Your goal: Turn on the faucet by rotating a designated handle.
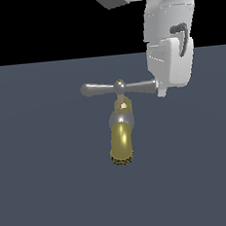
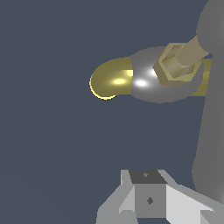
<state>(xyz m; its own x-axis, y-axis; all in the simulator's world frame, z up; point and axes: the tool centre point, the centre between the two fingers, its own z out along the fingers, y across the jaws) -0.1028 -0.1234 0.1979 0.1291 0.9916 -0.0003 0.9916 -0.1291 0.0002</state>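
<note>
Spout (image 1: 121, 142): nearest the exterior camera; shiny gold-brass, curving down and toward the viewer, its dark-speckled mouth low over the floor. In the wrist view it shows as a short gold elbow (image 2: 110, 81) beside the collar.
Collar (image 1: 121, 118): rounded silver-grey piece just above the spout; bright highlight on it in the wrist view (image 2: 146, 83).
Nut (image 2: 177, 63): brass hexagonal fitting on top of the collar, with a tan stem rising from it toward the handle.
Faucet (image 1: 121, 129): stands on the floor near the middle of the exterior view, spout facing the camera.
Handle (image 1: 118, 87): glossy silver-grey crossbar on top of the faucet, lying level across the exterior view; two slim arms joined at a small central knob. The arm on the exterior view's left ends in a rounded bulb, free; the arm on the exterior view's right reaches to the gripper. In the wrist view one arm appears as a blurred grey bar (image 2: 210, 131) along the picture's edge.
Gripper (image 1: 161, 89): white hand coming down from above at the exterior view's right, its lower tip touching or just at the end of the handle arm. Wrist view shows only its pale grey body (image 2: 151, 199). Cannot tell whether the jaws are apart, together, or clamped on the handle.
Floor (image 1: 49, 189): flat, dull blue-grey; black background above it.
</note>
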